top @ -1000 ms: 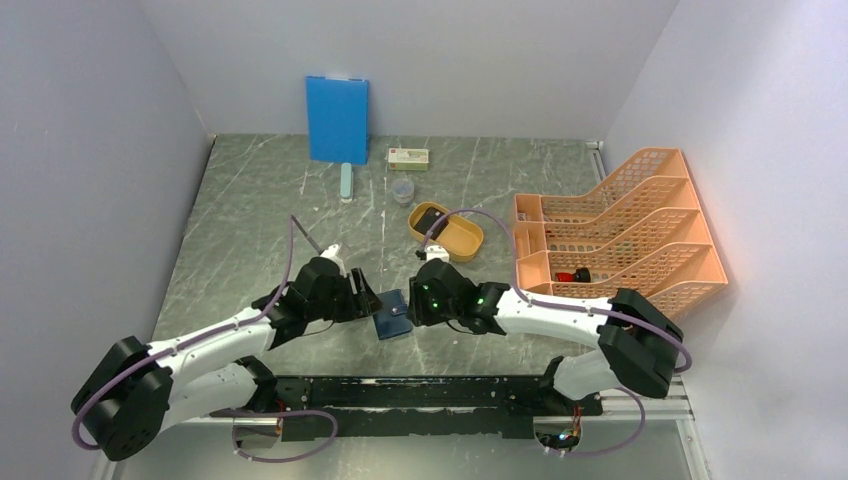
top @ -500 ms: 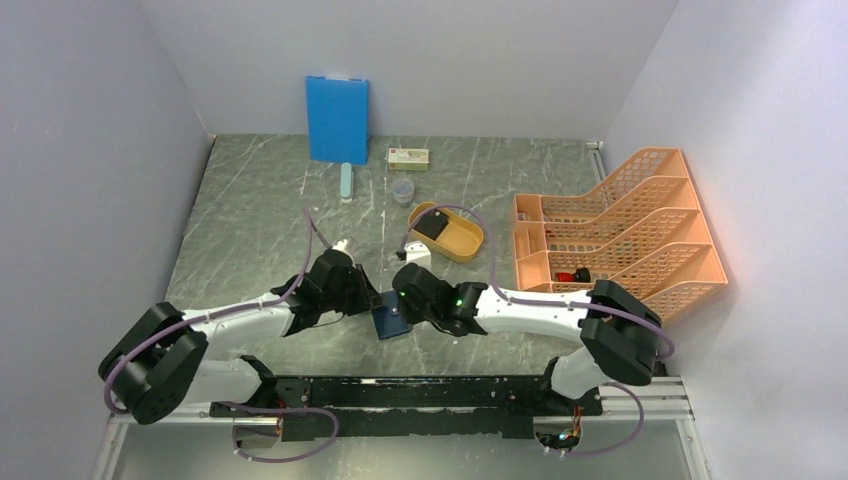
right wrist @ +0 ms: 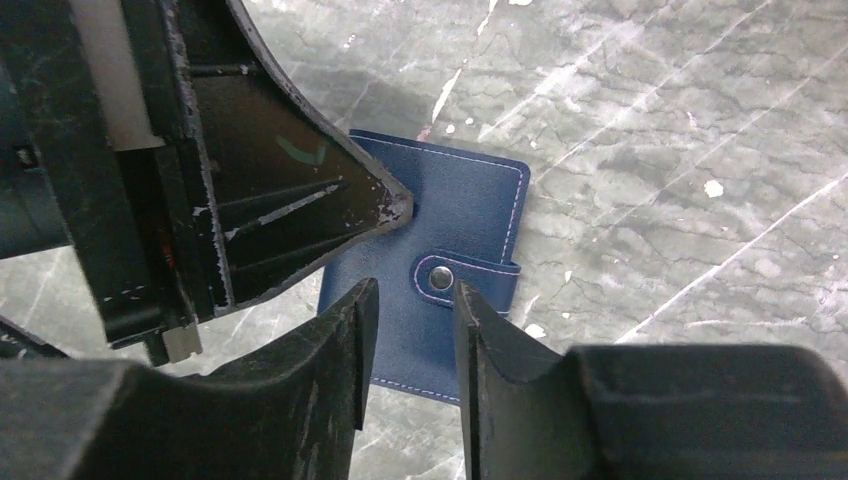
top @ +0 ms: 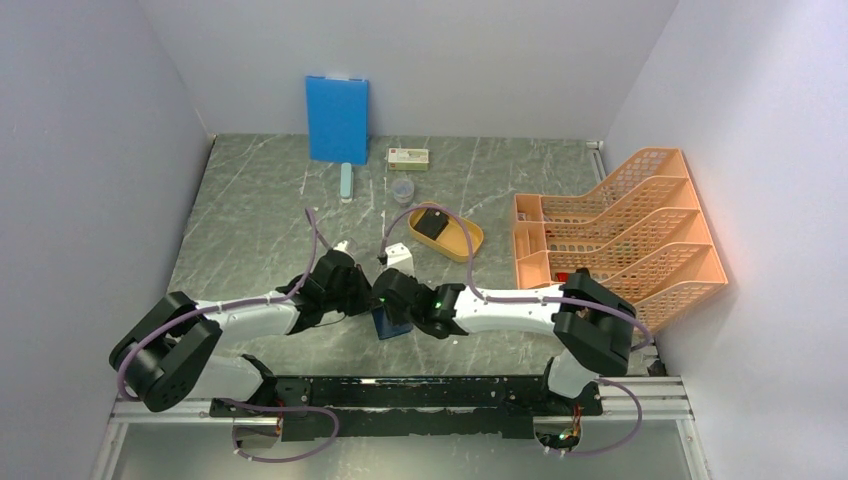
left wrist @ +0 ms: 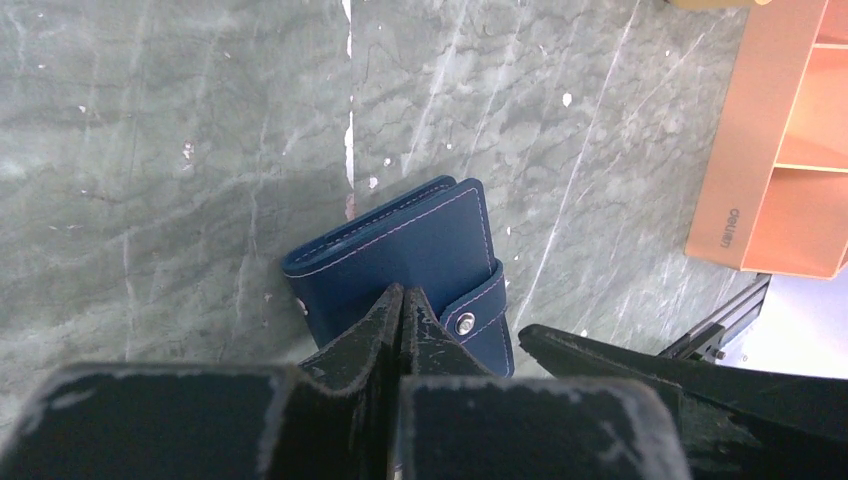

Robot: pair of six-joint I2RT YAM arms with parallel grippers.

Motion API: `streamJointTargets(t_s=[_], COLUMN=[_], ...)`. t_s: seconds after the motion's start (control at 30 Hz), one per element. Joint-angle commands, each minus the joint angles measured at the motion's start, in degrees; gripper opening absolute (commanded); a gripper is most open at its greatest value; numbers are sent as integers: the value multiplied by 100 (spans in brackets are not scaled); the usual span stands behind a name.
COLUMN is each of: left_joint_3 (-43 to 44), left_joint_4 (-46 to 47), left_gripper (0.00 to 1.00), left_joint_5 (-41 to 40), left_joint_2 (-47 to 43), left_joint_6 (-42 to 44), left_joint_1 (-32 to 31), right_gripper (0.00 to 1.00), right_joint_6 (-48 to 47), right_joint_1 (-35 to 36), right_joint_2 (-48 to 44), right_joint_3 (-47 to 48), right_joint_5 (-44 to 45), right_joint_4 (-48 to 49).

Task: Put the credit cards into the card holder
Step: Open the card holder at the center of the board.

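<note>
Hardly begun, by the look of it. The holder (right wrist: 470, 200) lies flat on the table (top: 260, 200) near the front edge, between the two arms, closed, with its tab (right wrist: 480, 277) snapped down. No card shows in it, and neither gripper carries one.

The left gripper (left wrist: 402, 298) has its fingers pressed together with nothing between them. Its tips rest on the holder's cover just beside the tab, apparently pinning it down. The right gripper (right wrist: 415, 290) has its fingers apart, hovering low on either side of the snap end of the tab and gripping nothing yet. I judge the step in hand to be undoing the clasp. After that the holder has to be opened, and the cards fetched and slid in.

I cannot pick the cards out for certain. A dark flat thing (top: 432, 222) lies in the yellow tray (top: 470, 245) further back — possibly them.

The table is grey-green stone-patterned, with white veins and a few pale specks. Pale lilac-grey walls (top: 450, 60) close it in on three sides. A blue board (top: 337, 118) leans on the back wall, a few small items lie near it, and an orange rack (top: 640, 210) stands along the right.
</note>
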Motion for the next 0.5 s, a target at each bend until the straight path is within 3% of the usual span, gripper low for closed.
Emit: streamJointTargets(t_s=[0.0,0.47], left_joint_3=[-158,-303], left_joint_4=[207,275], left_gripper=[5,5], left_joint_5=[-118,-62], left_joint_2=[11,-113], left_joint_6=[-29,-78], left_joint_1=[48,57], right_gripper=[39,45], right_joint_6=[-56,-5], right_joint_1=[91,137], right_joint_2=[155,528], right_joint_3=[121,200], right_joint_5=[358,775], right_joint_4=[-47,-54])
